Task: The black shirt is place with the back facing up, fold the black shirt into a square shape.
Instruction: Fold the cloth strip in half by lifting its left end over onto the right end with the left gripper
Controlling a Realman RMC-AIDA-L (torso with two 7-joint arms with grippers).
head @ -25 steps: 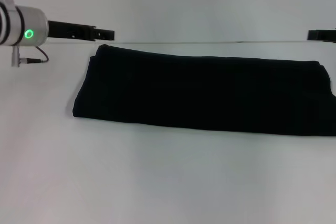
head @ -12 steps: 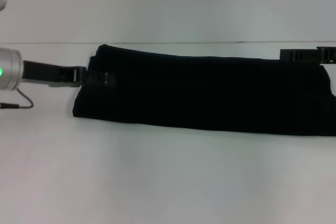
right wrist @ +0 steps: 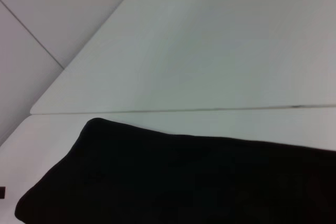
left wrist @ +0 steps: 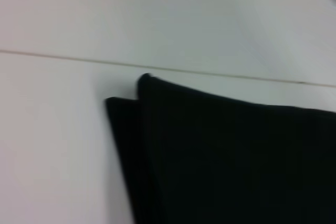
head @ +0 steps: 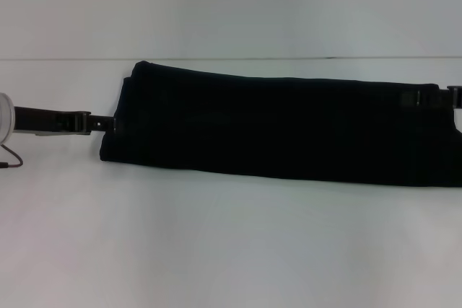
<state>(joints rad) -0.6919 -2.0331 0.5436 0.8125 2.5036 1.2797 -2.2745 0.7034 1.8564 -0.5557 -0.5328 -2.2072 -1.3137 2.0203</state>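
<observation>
Left gripper [head: 101,123]: low over the table [head: 231,250], reaching in from the robot's left, tip at the left short end of the black shirt [head: 281,131]. Fingers are at the cloth edge; I cannot tell whether they are parted or pinching fabric. Silver wrist housing [head: 4,117] shows at the frame edge with a thin cable [head: 10,156] below it.

Right gripper [head: 433,97]: at the shirt's far right corner, black against black cloth. Only small pale fittings and an outline are readable; finger state cannot be told.

Black shirt: folded into a long narrow band lying flat on the white table, running left to right across the middle of the head view, its right end cut off by the frame edge. Left wrist view shows the left end [left wrist: 226,156] as two stacked layers, the upper one set slightly back from the lower. Right wrist view shows the band's far edge [right wrist: 178,182] lying just short of a seam in the table. No lettering visible on the exposed side.
</observation>
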